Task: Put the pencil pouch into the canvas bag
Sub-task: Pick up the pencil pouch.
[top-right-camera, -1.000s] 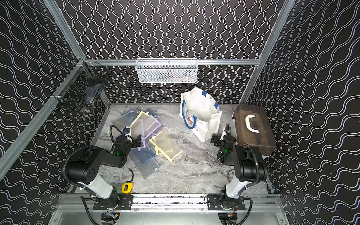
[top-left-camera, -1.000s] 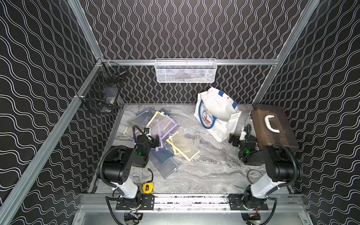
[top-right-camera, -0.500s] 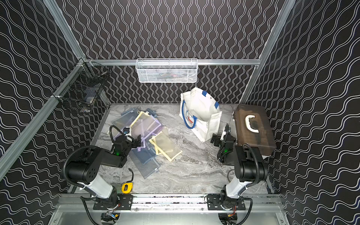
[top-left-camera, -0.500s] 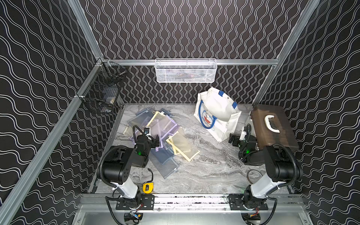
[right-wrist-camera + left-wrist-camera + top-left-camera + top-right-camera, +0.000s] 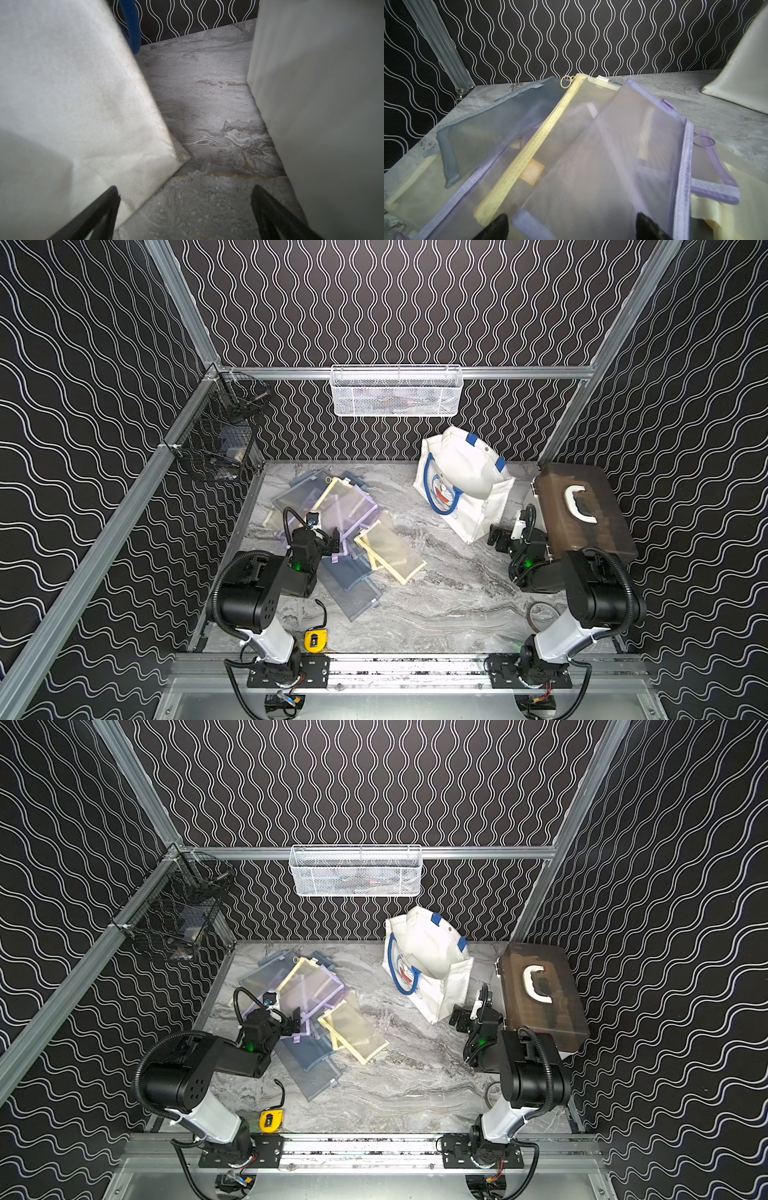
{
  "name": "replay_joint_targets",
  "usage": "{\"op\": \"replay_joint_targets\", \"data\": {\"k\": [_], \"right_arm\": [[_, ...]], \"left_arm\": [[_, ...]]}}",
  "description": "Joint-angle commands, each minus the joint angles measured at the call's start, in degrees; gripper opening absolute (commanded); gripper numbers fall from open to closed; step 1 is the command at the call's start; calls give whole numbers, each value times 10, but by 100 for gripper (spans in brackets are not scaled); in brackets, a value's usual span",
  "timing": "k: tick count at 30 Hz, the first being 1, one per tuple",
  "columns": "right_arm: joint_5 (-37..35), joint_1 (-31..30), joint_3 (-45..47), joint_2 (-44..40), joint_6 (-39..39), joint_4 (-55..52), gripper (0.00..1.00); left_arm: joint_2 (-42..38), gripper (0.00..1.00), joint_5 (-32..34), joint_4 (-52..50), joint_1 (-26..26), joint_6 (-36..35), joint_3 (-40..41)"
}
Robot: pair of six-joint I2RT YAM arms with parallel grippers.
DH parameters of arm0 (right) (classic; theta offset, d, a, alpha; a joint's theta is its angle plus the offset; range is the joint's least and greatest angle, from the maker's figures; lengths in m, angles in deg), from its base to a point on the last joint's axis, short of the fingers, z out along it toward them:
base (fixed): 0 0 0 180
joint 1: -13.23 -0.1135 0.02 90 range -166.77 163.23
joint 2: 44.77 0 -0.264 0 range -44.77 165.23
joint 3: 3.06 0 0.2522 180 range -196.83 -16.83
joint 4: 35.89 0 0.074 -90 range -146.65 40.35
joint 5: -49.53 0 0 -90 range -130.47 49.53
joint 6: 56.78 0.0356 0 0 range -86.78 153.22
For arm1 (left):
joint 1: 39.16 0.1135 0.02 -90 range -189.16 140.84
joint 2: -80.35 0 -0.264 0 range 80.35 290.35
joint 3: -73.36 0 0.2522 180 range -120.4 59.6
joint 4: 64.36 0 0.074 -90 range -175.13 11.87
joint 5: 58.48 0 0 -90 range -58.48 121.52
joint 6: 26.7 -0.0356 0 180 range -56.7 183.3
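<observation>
The left gripper [image 5: 572, 226], jaws wide and empty, hangs just above the purple mesh pencil pouch [image 5: 612, 155], which tops a pile. It should come down on the near hem and pinch only that layer. A yellow mesh pouch [image 5: 550, 133] and a blue-grey mesh pouch [image 5: 488, 124] overlap just beside it and could lift along. The right gripper [image 5: 185, 192], equally wide, sits low between the canvas bag [image 5: 72, 93] and the brown case [image 5: 598, 539]. The bag's mouth looks slumped and may need holding open.
</observation>
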Motion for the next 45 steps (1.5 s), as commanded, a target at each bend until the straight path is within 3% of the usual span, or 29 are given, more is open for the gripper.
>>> {"op": "replay_joint_targets", "data": {"k": [1,7,10,15,20,24,27,29,34,40,45], "right_arm": [[5,1,-3,-1,5,21,100],[3,1,-8,-23,1,-1,100],[1,-10,-3,-88,-8,-54,100],[-23,-58,4,-244,-17,-207,100],[-113,-118,-92,-381,127,-566,100],[-50,-146,-216,-382,169,-829,100],[4,-160,-280,-380,160,-937,100],[35,-172,-302,-376,149,-971,100],[114,-235,-361,-314,147,-1046,100],[250,-285,-390,-237,145,-1000,100],[327,-293,-337,-202,171,-850,100]], "left_arm": [[1,99,-4,20,0,-9,-1],[-26,99,3,20,-7,-17,10],[-113,99,48,-107,-32,-7,-12],[-235,99,32,-374,-47,55,-72],[-337,99,-71,-541,-96,89,-119],[-393,99,-59,-640,-148,224,-157],[-364,99,-102,-741,-155,288,-216],[-339,99,-168,-737,-159,309,-227],[-280,99,-278,-634,-186,445,-200],[-211,99,-274,-576,-250,524,-193],[-159,93,-261,-475,-264,601,-147]]}}
